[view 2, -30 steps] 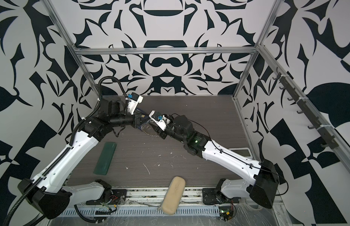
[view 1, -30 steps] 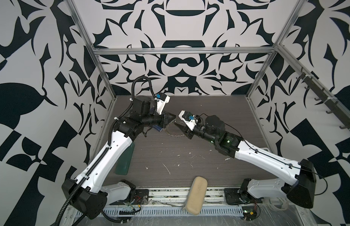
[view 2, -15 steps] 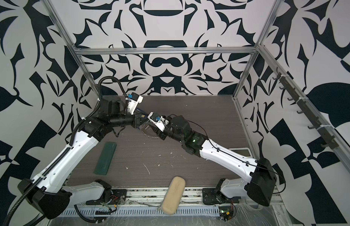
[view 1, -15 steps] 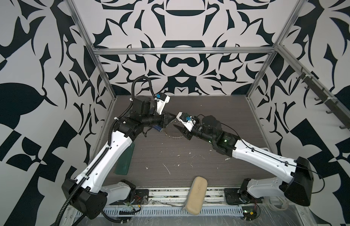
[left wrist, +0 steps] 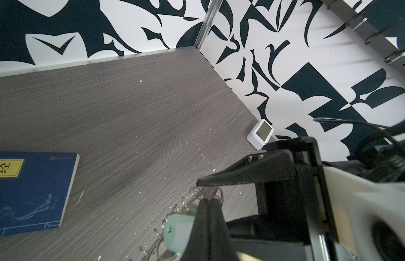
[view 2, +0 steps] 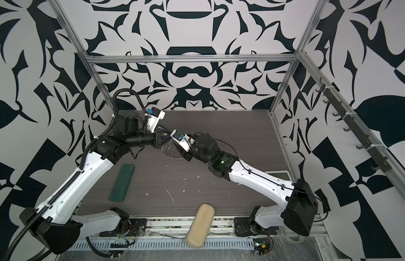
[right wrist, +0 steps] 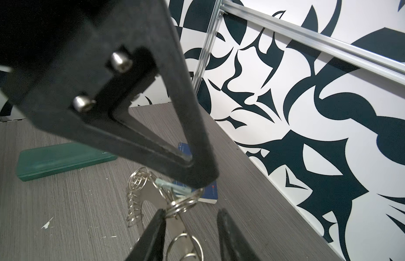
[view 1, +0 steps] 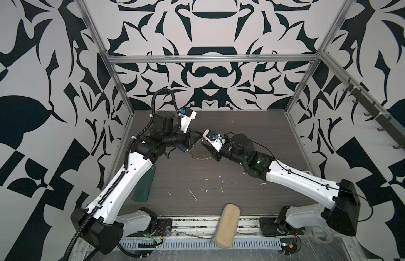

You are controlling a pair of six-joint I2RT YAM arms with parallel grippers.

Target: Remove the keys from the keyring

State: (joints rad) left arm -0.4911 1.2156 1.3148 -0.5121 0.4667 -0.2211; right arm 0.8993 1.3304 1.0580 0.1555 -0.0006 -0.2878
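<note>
keys (left wrist: pixel 175 233) half hidden, notebook (left wrist: pixel 36 192) cropped

Clutter check on the dark wood-grain table (view 1: pixel 253 126)!
A dark green case (view 2: pixel 122 182) lies flat on the left side, its long edge running front to back. At the front a beige pouch (view 2: pixel 200 222) hangs over the table edge onto the slotted cable tray (view 2: pixel 230 244). Farther back than the case, a blue notebook (left wrist: pixel 32 192) with a yellow label lies cover up. A little white cube (left wrist: pixel 260 134) with a grey screen sits tucked against the right wall. White specks (view 1: pixel 193 194) are scattered over the front half. Patterned walls (view 1: pixel 208 22) in black and white stand all round behind an aluminium frame (view 1: pixel 208 59), and a rail of dark hooks (view 1: pixel 387 128) runs along the right wall.
</note>
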